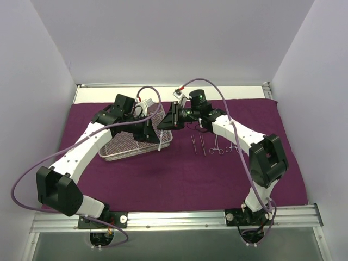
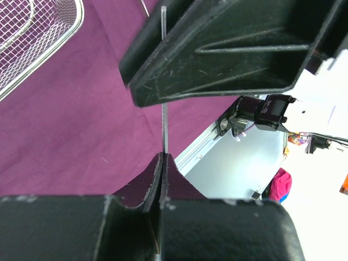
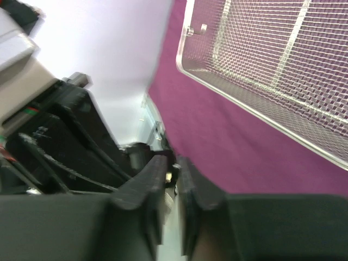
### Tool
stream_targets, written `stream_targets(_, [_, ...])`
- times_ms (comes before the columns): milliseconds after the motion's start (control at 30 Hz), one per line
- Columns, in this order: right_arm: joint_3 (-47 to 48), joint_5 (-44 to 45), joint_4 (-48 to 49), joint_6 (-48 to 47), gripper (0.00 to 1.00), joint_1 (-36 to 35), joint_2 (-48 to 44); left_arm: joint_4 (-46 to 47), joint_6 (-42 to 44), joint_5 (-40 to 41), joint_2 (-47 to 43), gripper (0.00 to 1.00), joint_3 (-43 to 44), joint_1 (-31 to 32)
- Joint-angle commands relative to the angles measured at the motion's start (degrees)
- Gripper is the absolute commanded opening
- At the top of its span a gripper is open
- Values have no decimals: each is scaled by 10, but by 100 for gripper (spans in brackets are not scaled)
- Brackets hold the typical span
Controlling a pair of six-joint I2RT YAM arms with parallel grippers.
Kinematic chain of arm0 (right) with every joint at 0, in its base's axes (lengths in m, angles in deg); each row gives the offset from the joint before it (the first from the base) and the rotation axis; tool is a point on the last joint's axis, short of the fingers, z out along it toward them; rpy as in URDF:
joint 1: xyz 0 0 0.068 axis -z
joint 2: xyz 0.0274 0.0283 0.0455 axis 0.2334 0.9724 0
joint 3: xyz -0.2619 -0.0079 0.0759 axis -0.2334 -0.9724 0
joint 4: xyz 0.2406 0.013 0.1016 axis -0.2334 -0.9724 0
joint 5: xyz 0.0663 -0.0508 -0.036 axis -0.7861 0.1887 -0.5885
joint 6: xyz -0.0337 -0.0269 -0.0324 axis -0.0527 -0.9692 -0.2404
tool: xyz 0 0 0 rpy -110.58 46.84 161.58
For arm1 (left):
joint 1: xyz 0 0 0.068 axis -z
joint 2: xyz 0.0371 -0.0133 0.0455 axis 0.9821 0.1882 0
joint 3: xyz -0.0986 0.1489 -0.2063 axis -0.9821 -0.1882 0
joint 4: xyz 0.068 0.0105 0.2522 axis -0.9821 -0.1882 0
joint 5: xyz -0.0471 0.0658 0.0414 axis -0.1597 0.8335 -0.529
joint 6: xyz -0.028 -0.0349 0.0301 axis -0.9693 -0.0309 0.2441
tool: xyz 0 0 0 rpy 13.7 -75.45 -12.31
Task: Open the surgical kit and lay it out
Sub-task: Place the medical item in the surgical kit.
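Observation:
The dark purple cloth [image 1: 179,174] lies spread flat. The silver wire-mesh tray [image 1: 136,152] stands on its left half, also seen in the left wrist view [image 2: 32,38] and the right wrist view [image 3: 272,60]. My left gripper [image 1: 156,129] [image 2: 163,157] is shut on a thin silver instrument [image 2: 164,125], held above the cloth by the tray's right end. My right gripper [image 1: 164,123] [image 3: 170,163] meets it there. Its fingers [image 2: 228,54] stand almost together around the same instrument, with a narrow gap. Two thin tweezers [image 1: 198,144] and two scissor-handled forceps [image 1: 216,145] lie in a row on the cloth.
White walls close the back and both sides. A metal rail [image 1: 179,220] runs along the near edge where the arm bases sit. A white strip [image 1: 98,93] of table shows behind the cloth. My left arm [image 3: 65,141] fills the right wrist view's left side.

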Motion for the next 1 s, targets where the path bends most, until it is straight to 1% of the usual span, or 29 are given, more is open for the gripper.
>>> stream_targets(0, [-6, -22, 64, 50, 10, -6, -32, 29, -1, -20, -8, 2, 24, 3])
stream_targets(67, [-6, -23, 83, 75, 0, -4, -33, 27, -1, -24, -6, 2, 31, 3])
stream_targets(100, [-7, -22, 88, 83, 0, -4, -33, 23, -1, -25, -6, 2, 34, 2])
stream_targets(167, [-7, -19, 93, 99, 0, 3, -36, 8, 3, -19, -10, 32, 42, 1])
stream_targets(233, [-6, -19, 101, 108, 0, 8, -40, 15, 3, -6, -26, 53, 38, 1])
stream_targets(300, [-4, -20, 110, 121, 0, 11, -44, 31, -1, -11, -40, 59, 30, 1])
stream_targets(500, [-8, -25, 140, 157, 0, 11, -58, 42, -7, -33, -45, 61, 10, 3])
stream_targets(633, [-12, -22, 152, 175, 0, 11, -72, 62, -21, -67, -51, 58, -5, 3])
stream_targets(700, [-12, -21, 155, 178, 0, 9, -76, 86, -39, -85, -54, 51, -10, 3])
stream_targets(733, [-11, -21, 155, 178, 0, 8, -77, 92, -44, -92, -55, 36, -13, 3])
stream_targets(800, [-12, -25, 159, 178, 0, 8, -84, 109, -61, -112, -60, 19, -18, 3])
stream_targets(833, [-12, -25, 161, 176, 0, 8, -85, 117, -69, -119, -63, 5, -21, 3])
stream_targets(867, [-12, -25, 161, 171, 0, 8, -90, 137, -89, -129, -67, 2, -33, 3])
stream_targets(900, [-12, -25, 158, 167, 2, 8, -93, 147, -99, -145, -77, 2, -39, 2])
stream_targets(933, [-11, -25, 152, 161, 6, 8, -98, 156, -109, -149, -82, 2, -43, 2])
stream_targets(967, [-7, -22, 138, 150, 20, 10, -100, 163, -126, -150, -89, 2, -49, 2])
